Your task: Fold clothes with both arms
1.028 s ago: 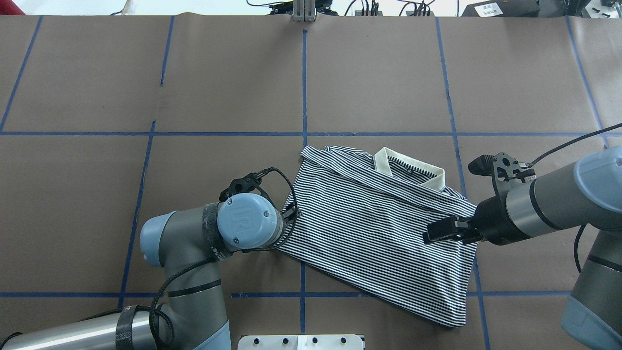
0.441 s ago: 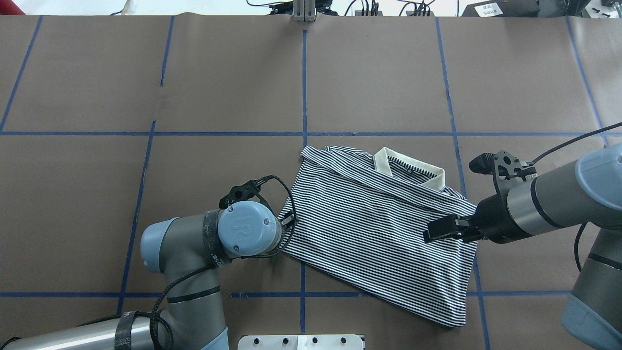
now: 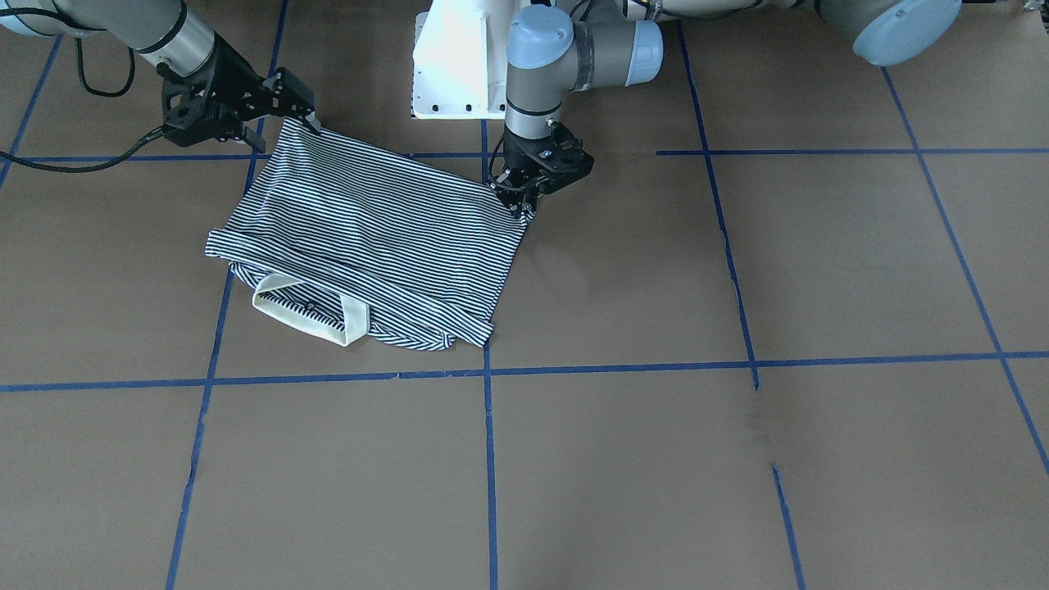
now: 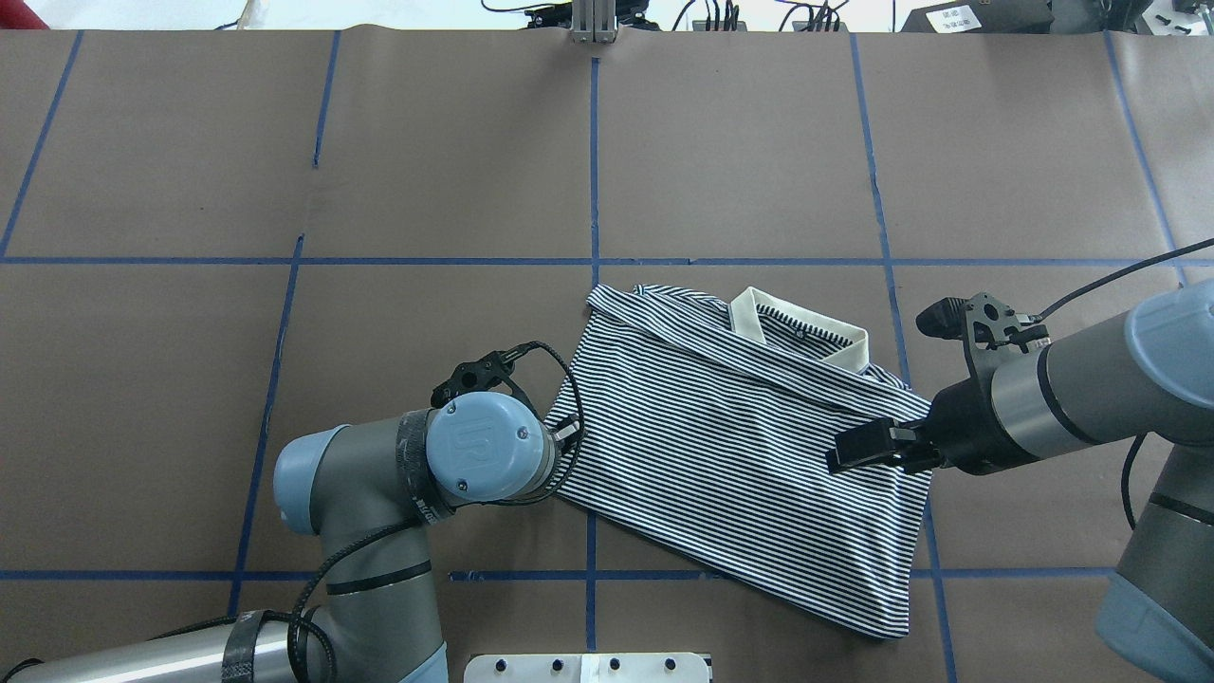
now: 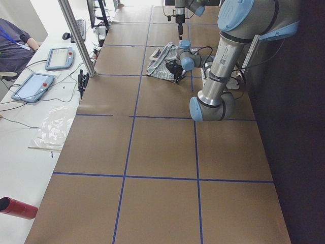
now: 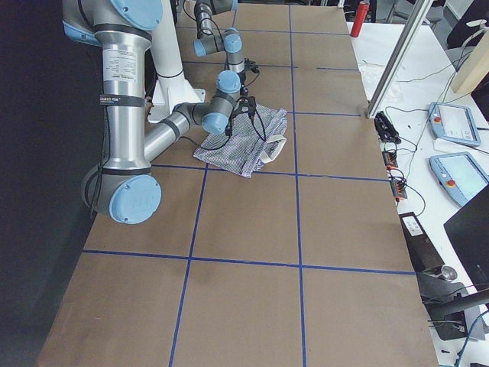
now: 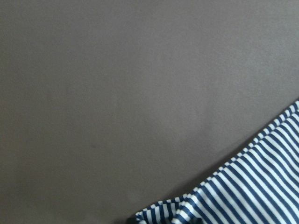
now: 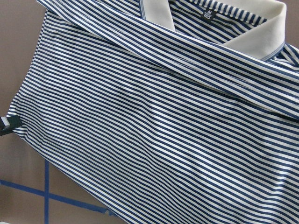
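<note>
The striped polo shirt (image 4: 740, 455) lies folded on the brown table, its cream collar (image 4: 759, 318) on the far side. It also shows in the front view (image 3: 369, 229) and fills the right wrist view (image 8: 154, 121). My left gripper (image 3: 524, 201) points down at the shirt's near left corner and is still closing on it; the corner is drawn up to a point. In the overhead view the left wrist (image 4: 488, 448) hides most of that gripper. My right gripper (image 4: 844, 457) hovers above the shirt's right edge, jaws apart and empty; it also shows in the front view (image 3: 299, 102).
The white pedestal base (image 3: 451, 65) stands at the near table edge between the arms. Blue tape lines (image 4: 594, 171) grid the brown cover. A side bench with tablets (image 5: 35, 84) and an aluminium post (image 5: 76, 35) lies beyond the far edge.
My left wrist has moved slightly toward the robot's base; the shirt has stayed in place. The right arm has barely moved.
</note>
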Motion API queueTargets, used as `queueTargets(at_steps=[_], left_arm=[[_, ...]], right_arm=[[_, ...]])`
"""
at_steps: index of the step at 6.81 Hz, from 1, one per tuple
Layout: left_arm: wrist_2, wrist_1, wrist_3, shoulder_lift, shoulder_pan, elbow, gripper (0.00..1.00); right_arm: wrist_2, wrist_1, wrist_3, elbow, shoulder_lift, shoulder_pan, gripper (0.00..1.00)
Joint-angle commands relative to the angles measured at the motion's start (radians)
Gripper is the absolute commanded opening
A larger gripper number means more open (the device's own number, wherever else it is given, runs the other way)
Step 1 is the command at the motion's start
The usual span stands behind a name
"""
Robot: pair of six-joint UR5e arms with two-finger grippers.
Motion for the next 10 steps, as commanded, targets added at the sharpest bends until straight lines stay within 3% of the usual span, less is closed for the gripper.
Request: queueTargets(at_steps=[1, 6, 8, 10], left_arm=[[-0.002, 0.001, 0.010, 0.000, 0.000, -0.004, 0.00], [0.005, 0.027, 0.109, 0.008, -0.170, 0.028, 0.00], [0.054, 0.007, 0.228, -0.001, -0.254, 0.103, 0.00], [0.071, -0.136, 0.336, -0.068, -0.345, 0.280, 0.00]], right_arm=[[0.000, 0.000, 0.000, 0.000, 0.001, 0.001, 1.00], [-0.003, 0.000, 0.003, -0.001, 0.000, 0.001, 1.00], [-0.012, 0.000, 0.008, -0.004, 0.004, 0.001, 1.00], [-0.014, 0.000, 0.008, -0.012, 0.007, -0.001, 1.00]])
